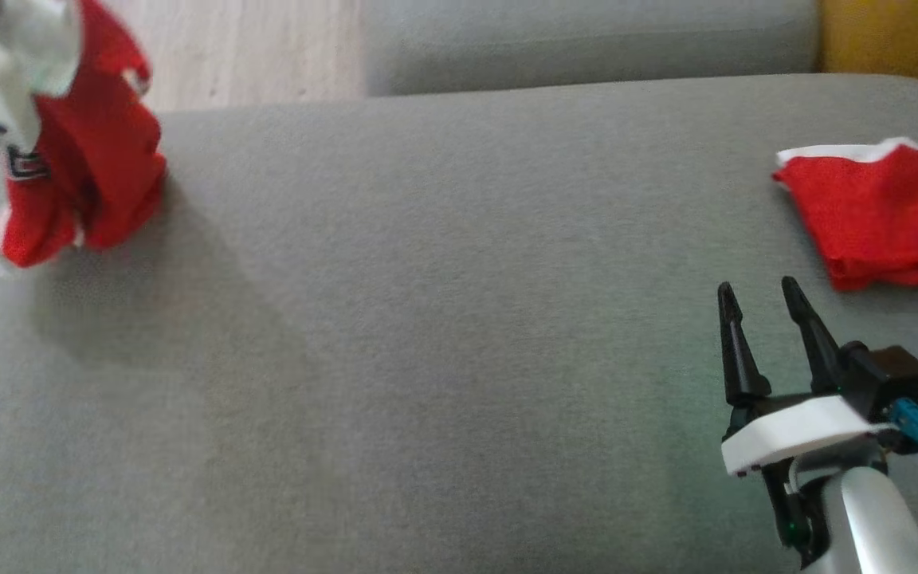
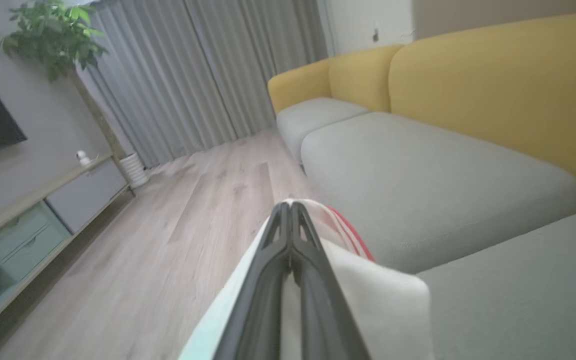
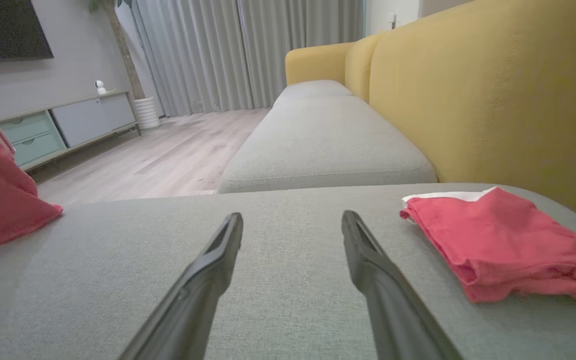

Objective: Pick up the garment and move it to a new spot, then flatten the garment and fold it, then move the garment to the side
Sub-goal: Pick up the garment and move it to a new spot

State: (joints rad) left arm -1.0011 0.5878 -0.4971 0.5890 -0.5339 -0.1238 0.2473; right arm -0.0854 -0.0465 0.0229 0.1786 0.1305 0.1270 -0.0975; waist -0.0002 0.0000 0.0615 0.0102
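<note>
- One broad grey seat cushion (image 1: 443,335) is the work surface. Its bare middle looks like the best new spot, well apart from the edge by the wooden floor (image 1: 252,48).
- Bunched and hanging at the far left of the head view, the red garment (image 1: 88,175) with white trim has its lower end at the cushion, either touching it or just above. I would carry it toward the middle low enough for the hem to trail and open out rather than pile up.
- Lying flat at the right, near the yellow backrest (image 3: 493,100), is a folded red piece (image 1: 877,219). The carried cloth should land well apart from it so the two do not mix.
- Low at the near right, the right gripper (image 1: 756,285) has its jaws wide with nothing between them. It is free to take a second corner for the flattening.
- Smallest is the pinch itself: the left gripper (image 2: 290,206) has its jaws pressed together on the garment's white edge. A thin hold like this calls for a smooth, unhurried sweep.
</note>
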